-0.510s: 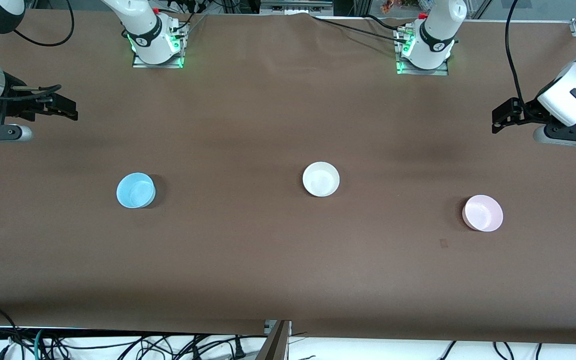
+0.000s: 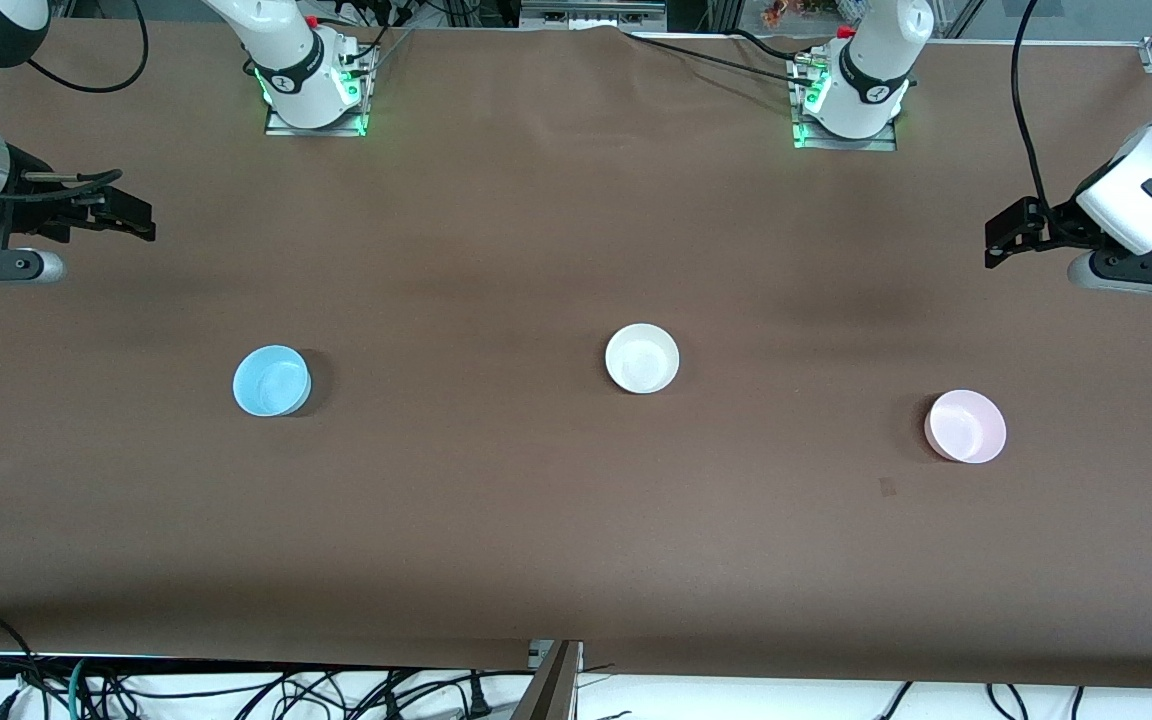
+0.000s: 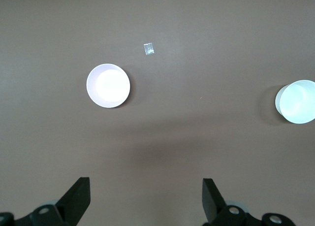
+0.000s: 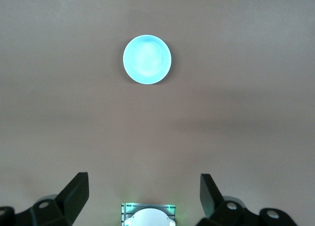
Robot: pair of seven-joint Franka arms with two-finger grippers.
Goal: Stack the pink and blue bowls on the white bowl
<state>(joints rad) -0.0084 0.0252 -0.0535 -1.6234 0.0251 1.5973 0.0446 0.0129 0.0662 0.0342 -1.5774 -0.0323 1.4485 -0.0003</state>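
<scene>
Three bowls sit upright and well apart on the brown-covered desk (image 2: 536, 520), none stacked. The white bowl (image 2: 642, 358) stands near the middle. The blue bowl (image 2: 271, 380) lies toward the right arm's end, slightly nearer the front camera than the white one. The pink bowl (image 2: 965, 426) lies toward the left arm's end and is the nearest of the three to that camera; a small scrap of tape (image 2: 887, 486) lies on the cover near it.

The left pincer (image 2: 998, 238) hangs in the air over the left arm's end of the desk, its fingers (image 3: 78, 196) spread apart and holding nothing. The right pincer (image 2: 131, 215) hangs over the right arm's end of the desk, its fingers (image 4: 76, 191) likewise apart and empty. Each arm's base (image 2: 316, 95) glows green at the desk's edge by the robots.
</scene>
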